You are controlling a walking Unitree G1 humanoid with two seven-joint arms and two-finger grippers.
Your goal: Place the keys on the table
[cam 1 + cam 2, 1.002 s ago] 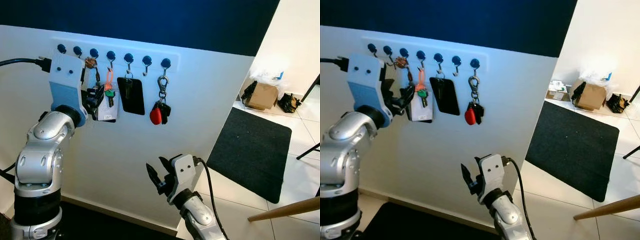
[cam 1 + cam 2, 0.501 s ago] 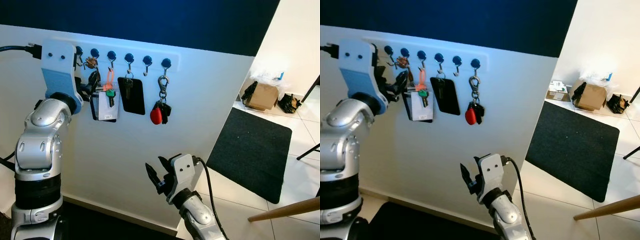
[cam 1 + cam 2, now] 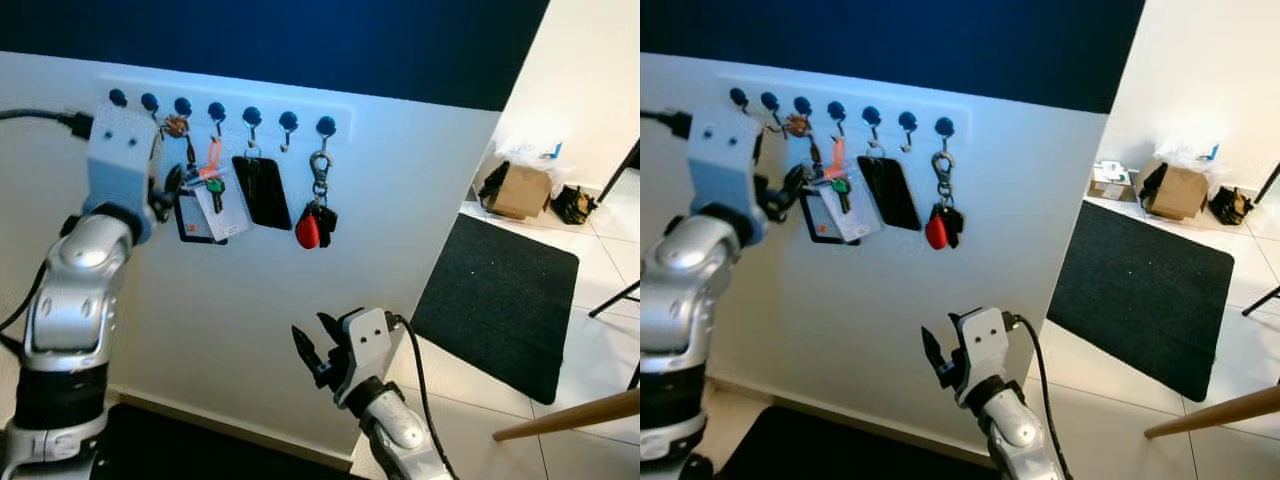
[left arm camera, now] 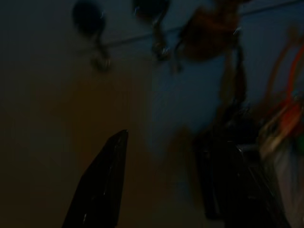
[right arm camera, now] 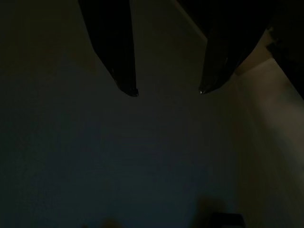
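My left gripper [image 3: 168, 190] is raised to the left end of the white wall-mounted rack of dark round hooks [image 3: 300, 105], fingers spread apart, one black finger [image 4: 102, 178] free and the other against the black card holder with a white tag [image 3: 200, 212] that hangs there. I cannot tell whether anything is truly pinched. My left arm is bent upward at the elbow, wrist level with the hanging things. Just beside the holder hang the green keys on an orange strap [image 3: 213, 178], tilted, then a flat black fob [image 3: 262, 192]. Nearer the rack's right end, the red-and-black key bunch on a silver clip [image 3: 313, 222] hangs from its hook. Below it, my right gripper [image 3: 318, 352] sits low before the white wall, fingers parted and holding nothing, forearm angled up.
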